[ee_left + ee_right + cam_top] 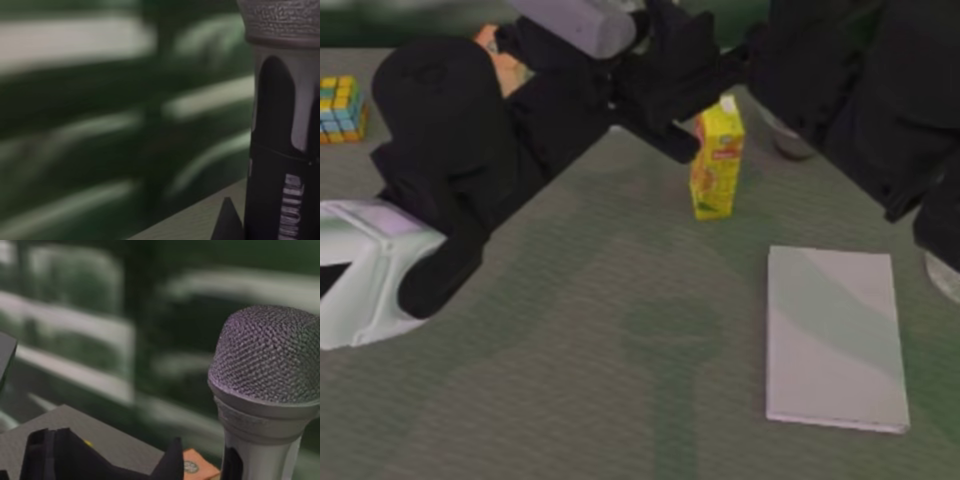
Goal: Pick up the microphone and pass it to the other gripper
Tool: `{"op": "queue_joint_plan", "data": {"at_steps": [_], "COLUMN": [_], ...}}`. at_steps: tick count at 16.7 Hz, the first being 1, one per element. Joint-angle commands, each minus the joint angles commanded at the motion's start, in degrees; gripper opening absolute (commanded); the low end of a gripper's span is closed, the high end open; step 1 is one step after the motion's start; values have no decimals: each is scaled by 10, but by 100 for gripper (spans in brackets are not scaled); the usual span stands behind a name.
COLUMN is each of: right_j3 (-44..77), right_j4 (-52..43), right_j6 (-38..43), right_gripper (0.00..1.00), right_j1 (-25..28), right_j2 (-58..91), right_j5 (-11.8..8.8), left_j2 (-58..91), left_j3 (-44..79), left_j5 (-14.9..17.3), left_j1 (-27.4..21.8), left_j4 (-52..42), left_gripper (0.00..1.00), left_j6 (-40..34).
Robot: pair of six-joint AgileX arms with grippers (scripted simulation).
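Behind both arms, the microphone is hidden from above.

Yellow carton stood upright on the counter, near the far edge at centre. White rectangular slab, book-like, lay flat toward the right side, well apart from the carton. Multicoloured puzzle cube sat at the far left edge. Orange object partly hidden at the far left; identity unclear.
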Motion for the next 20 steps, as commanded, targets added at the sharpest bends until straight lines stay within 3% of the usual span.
{"op": "queue_joint_plan", "data": {"at_steps": [8,20], "right_j3": [62,62], "right_j4": [16,16], "right_j6": [0,0], "right_gripper": [100,10], "right_j1": [-9,-9], "right_j2": [76,76], "right_j5": [-8,-8], "left_j2": [0,0], "left_j3": [0,0], "left_j5": [0,0], "left_j1": [0,0], "left_j4": [0,0], "left_gripper": [0,0], "left_j6": [0,0]}}
